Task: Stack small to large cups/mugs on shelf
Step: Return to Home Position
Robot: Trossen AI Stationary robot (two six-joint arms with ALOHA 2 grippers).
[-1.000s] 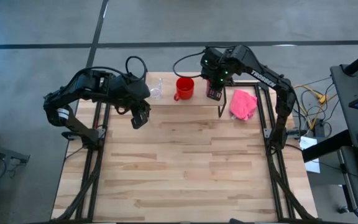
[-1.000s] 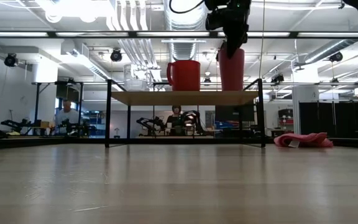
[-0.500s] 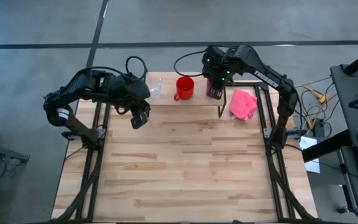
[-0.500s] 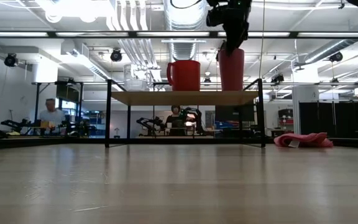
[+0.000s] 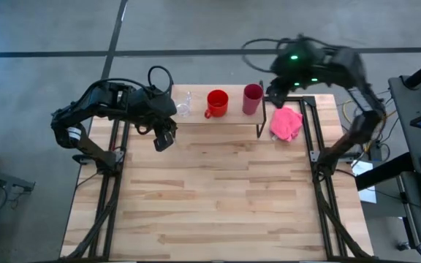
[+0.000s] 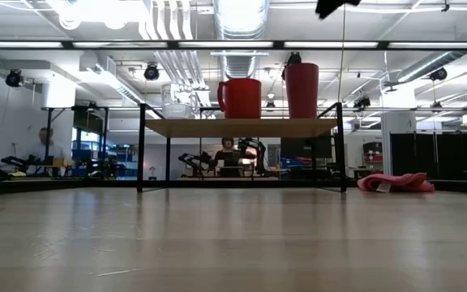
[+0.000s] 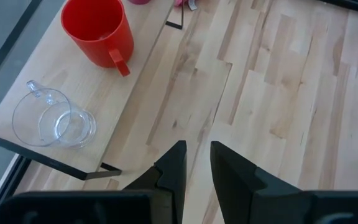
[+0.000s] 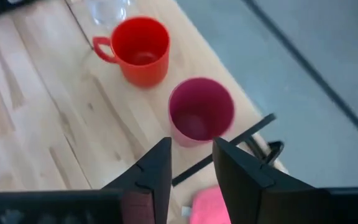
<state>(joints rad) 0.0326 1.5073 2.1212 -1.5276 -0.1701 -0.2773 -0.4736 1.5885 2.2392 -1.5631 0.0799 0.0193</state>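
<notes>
On the shelf (image 5: 234,118) at the table's far edge three vessels stand on their bases in a row: the clear glass (image 5: 183,104), the red mug (image 5: 216,103) and the magenta tumbler (image 5: 252,98). They also show in the low view: the glass (image 6: 177,105), the mug (image 6: 240,98) and the tumbler (image 6: 302,90). My right gripper (image 8: 191,163) is open and empty, up in the air above and to the right of the tumbler (image 8: 201,112); it also shows in the high view (image 5: 278,86). My left gripper (image 7: 197,155) hovers over the table in front of the shelf's left end, open by a narrow gap, empty.
A soft pink cloth (image 5: 286,122) lies on the table right of the shelf. The wide wooden tabletop (image 5: 218,197) stretches in front of the shelf. People sit in the room behind (image 6: 229,150).
My right gripper has come off the magenta tumbler, risen and swung toward the table's right edge. The tumbler stays upright on the shelf's right end, next to the red mug.
</notes>
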